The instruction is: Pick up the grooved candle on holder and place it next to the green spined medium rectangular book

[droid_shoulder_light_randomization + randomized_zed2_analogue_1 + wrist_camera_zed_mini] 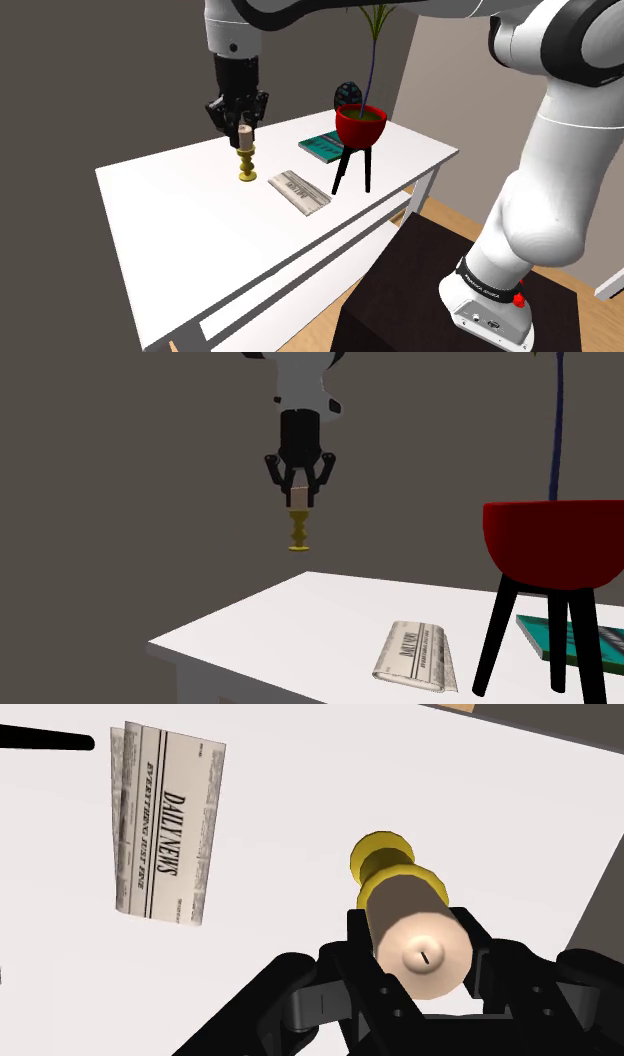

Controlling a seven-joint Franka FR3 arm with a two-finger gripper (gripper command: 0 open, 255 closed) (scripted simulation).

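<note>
Inspection finding: the black gripper (245,128) is hanging fingers-down, and its jaws are clamping the upper part of a pale candle (245,131) that is sitting in a yellow, brass-coloured holder (247,163). In the wrist view the two fingers (362,932) are pressing against opposite sides of the candle (420,939), with the holder (384,857) projecting beyond them toward the white table (300,804).

Reference item: the folded "Daily News" newspaper (299,191), which is lying flat on the table (180,220).

In the second exterior view the candle (298,498) and holder (298,533) are hanging clear of the tabletop (280,622), higher than the newspaper (416,656) and off toward that view's left. The gripper (300,500) is gripping the candle there too.

In the shoulder view a red plant pot (361,125) on a black tripod (353,168) is standing just beside the newspaper, on that view's right. The green-covered book (325,144) is lying beyond the newspaper, partly behind the pot, and well apart from the candle.
</note>
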